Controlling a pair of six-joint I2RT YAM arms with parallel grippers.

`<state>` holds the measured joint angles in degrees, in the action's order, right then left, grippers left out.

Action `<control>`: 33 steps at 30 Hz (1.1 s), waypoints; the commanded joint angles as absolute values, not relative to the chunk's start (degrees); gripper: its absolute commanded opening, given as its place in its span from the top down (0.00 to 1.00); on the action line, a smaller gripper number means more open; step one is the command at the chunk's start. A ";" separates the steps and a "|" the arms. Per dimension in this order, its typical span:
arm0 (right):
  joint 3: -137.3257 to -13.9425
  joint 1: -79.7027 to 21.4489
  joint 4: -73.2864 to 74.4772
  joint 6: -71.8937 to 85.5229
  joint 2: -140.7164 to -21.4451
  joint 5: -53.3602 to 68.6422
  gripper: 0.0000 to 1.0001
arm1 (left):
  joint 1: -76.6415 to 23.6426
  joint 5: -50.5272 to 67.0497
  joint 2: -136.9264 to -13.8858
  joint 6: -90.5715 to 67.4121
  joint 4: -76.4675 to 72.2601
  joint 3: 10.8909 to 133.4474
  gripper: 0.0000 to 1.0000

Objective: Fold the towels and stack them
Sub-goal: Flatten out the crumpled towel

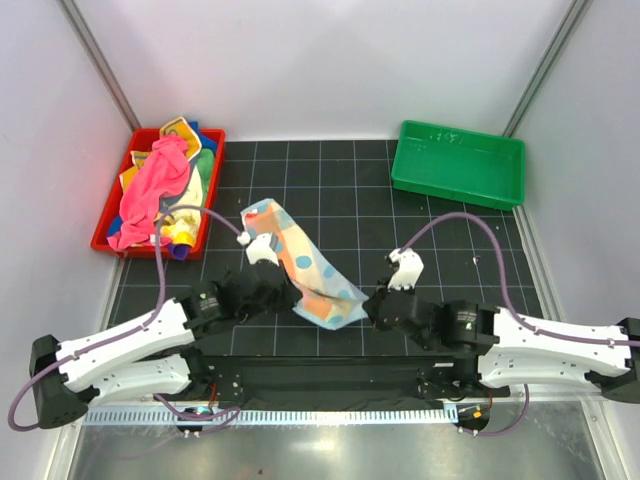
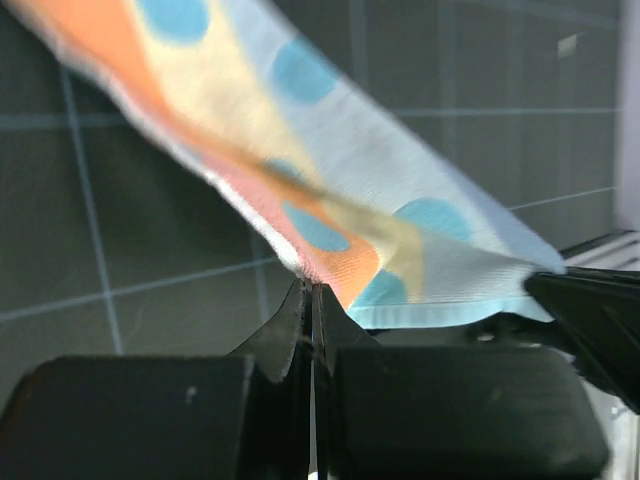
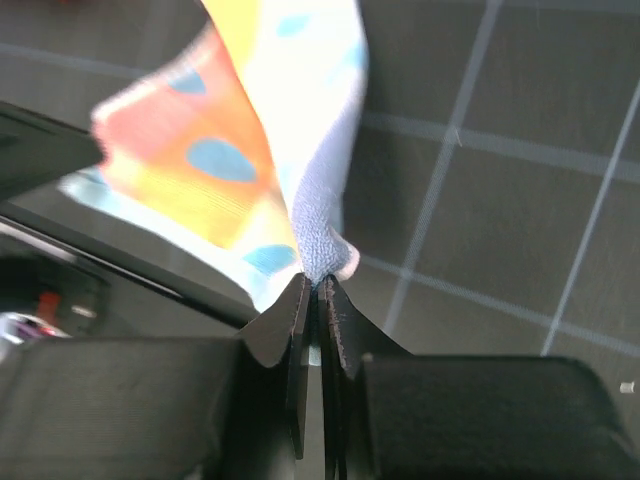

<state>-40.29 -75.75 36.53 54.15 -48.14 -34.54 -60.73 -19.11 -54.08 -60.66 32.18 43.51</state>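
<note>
While pinched at its near end, the patchwork towel slants far-left.

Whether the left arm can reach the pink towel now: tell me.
Probably not yet: the left fingers are shut on the dotted towel, which the right fingers also pinch. Otherwise the pink towel lies uncovered.

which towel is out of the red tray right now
The pastel patchwork towel with blue dots, pinched by the left claw and right claw. The pink towel and the rest lie heaped in the red tray.
</note>
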 commanded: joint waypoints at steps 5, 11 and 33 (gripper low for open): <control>-62.02 -74.45 37.09 36.59 -51.59 -44.47 0.96 | -60.91 -24.87 -53.34 -50.10 37.00 62.89 1.00; -71.97 -73.13 35.86 29.54 -54.93 -44.47 0.98 | -60.91 -25.75 -55.19 -45.97 38.23 74.43 1.00; -90.17 -73.13 30.41 16.08 -55.02 -37.19 0.98 | -60.91 -24.00 -53.87 -41.66 34.54 91.66 1.00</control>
<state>-86.50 -73.25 32.14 18.28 -54.89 -38.48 -60.73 -25.26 -53.52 -43.18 37.39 88.53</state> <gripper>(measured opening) 0.118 0.009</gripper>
